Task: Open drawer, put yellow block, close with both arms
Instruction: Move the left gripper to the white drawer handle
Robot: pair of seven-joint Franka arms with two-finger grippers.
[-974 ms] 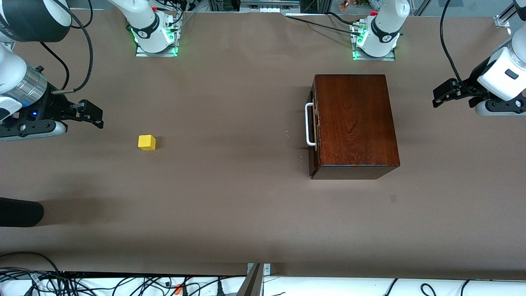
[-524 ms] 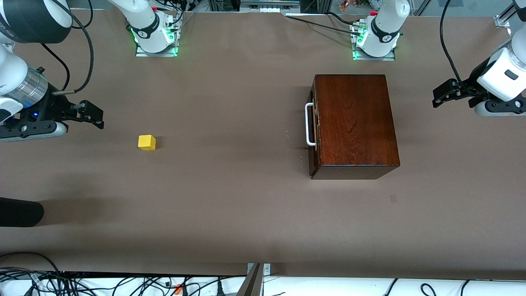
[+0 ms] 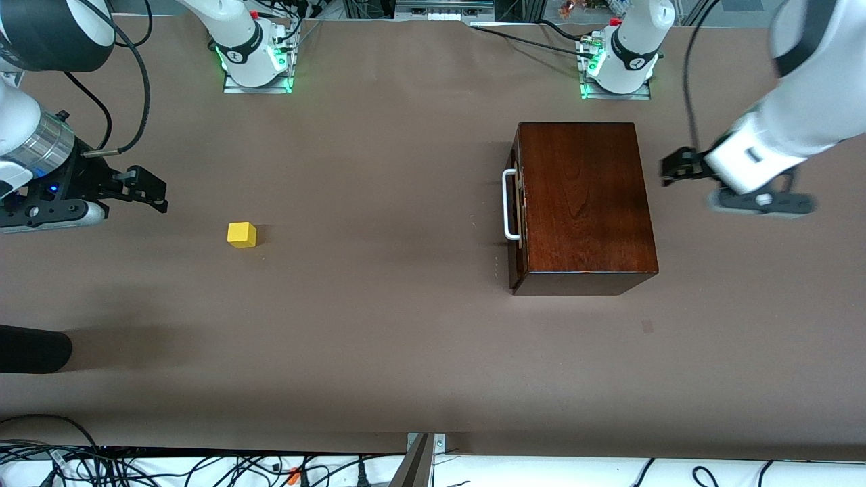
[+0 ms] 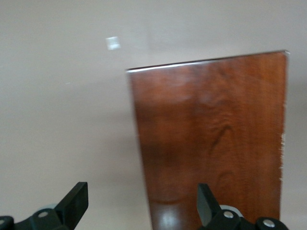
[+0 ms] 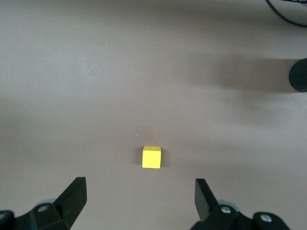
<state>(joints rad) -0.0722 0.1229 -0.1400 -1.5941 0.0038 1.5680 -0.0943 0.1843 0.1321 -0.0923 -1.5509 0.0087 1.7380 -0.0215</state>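
Right gripper [image 3: 152,189] hangs over the brown matte surface [image 3: 379,338] at the right arm's end, jaws spread wide, holding nothing. Near it sits the block [image 3: 241,235], a small glossy yellow cube, resting alone on the surface. Further along stands the box [image 3: 585,203], polished reddish wood with clear grain, its drawer [image 3: 517,210] shut flush, white U-shaped handle [image 3: 509,205] facing the block. Left gripper [image 3: 676,166] hovers just beside the box, jaws wide and empty. No writing readable anywhere.
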